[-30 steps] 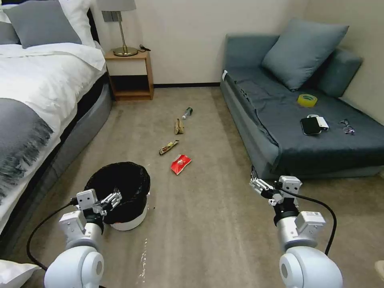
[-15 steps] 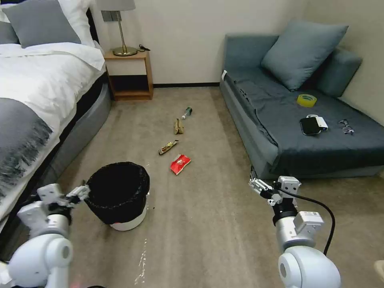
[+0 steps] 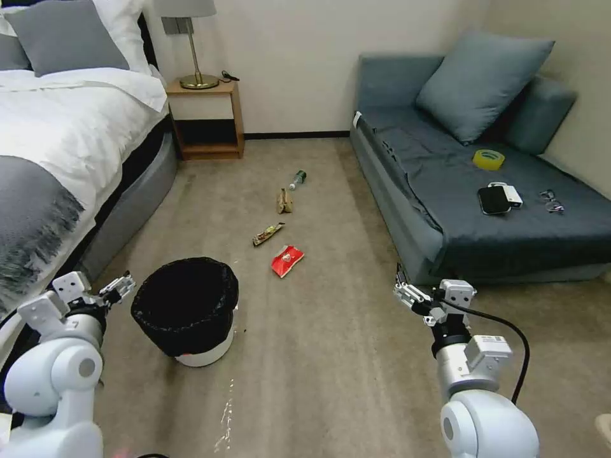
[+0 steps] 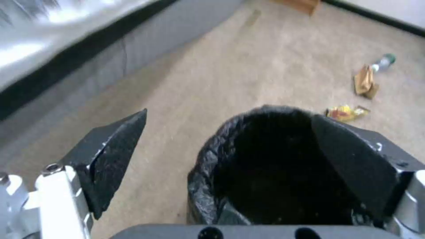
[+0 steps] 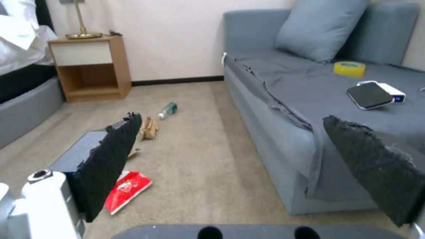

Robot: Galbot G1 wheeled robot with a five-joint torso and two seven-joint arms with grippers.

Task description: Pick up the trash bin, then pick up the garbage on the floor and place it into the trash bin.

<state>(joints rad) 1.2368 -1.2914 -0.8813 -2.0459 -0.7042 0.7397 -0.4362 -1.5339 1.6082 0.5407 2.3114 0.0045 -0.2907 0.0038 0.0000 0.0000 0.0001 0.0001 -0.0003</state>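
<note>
The trash bin (image 3: 186,308), white with a black bag over its rim, stands on the carpet near the bed. My left gripper (image 3: 121,286) hangs open just left of the rim, touching nothing; in the left wrist view the bin (image 4: 265,166) lies between and beyond the spread fingers (image 4: 111,159). The garbage lies in a line farther out: a red packet (image 3: 287,260), a candy wrapper (image 3: 268,234), a brown paper bag (image 3: 284,200) and a small bottle (image 3: 297,179). My right gripper (image 3: 404,294) is open and empty by the sofa's front corner, with the red packet (image 5: 128,191) ahead and to the left of it.
A bed (image 3: 57,165) runs along the left, and a nightstand (image 3: 207,121) with a lamp stands at the back. On the right is a grey sofa (image 3: 484,210) holding a yellow tape roll (image 3: 489,158), a phone and glasses. Open carpet lies between bed and sofa.
My left arm swung from above the bin's near rim out to the bin's left side, then a little farther forward. The bin, the garbage and the right arm stayed put.
</note>
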